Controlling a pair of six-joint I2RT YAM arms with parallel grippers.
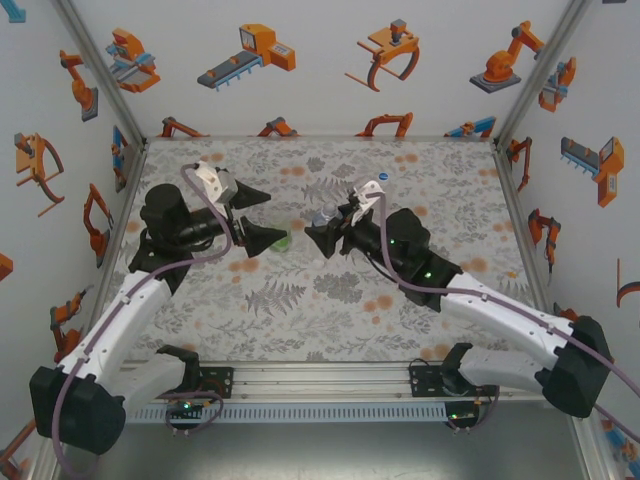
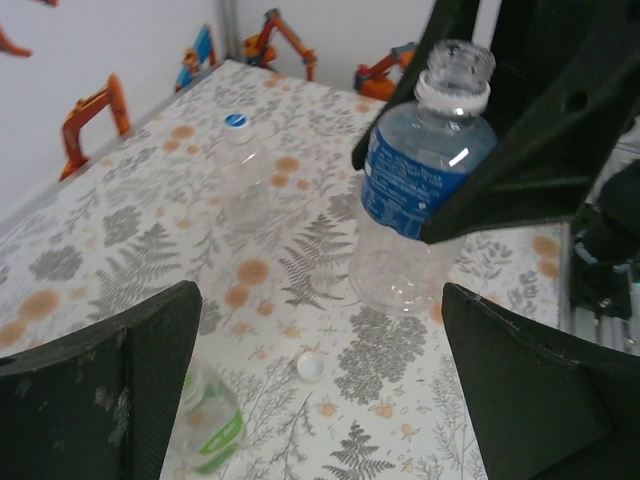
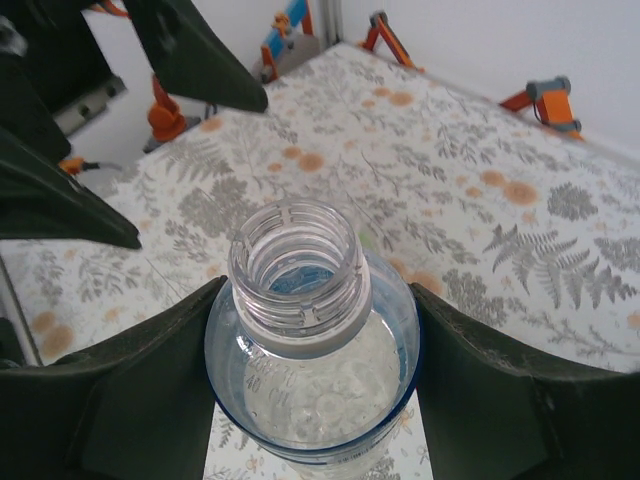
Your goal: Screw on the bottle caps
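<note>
The green-tinted bottle (image 2: pixel 210 425) on the bench (image 2: pixel 130 230) is half hidden behind a finger (image 2: pixel 110 390) of the left pincer (image 2: pixel 320 295) and cut by the bottom edge. The blue-labelled bottle (image 3: pixel 310 350) has its lower body clear of the bottom edge.

top external: table (image 1: pixel 330 320) is viewed from high behind, far | left wrist: blue-label bottle (image 2: pixel 420 190) is seen side-on, near | right wrist: same bottle is seen from above, close

Clamping a clear plastic bottle (image 3: pixel 300 400), uncapped and blue-rimmed at the shoulder, between the black fingers (image 3: pixel 130 400) of the right gripper (image 3: pixel 312 340) over the floral-printed worktop (image 3: pixel 480 200); facing the left gripper (image 3: pixel 200 170) with its spread black jaws.
</note>
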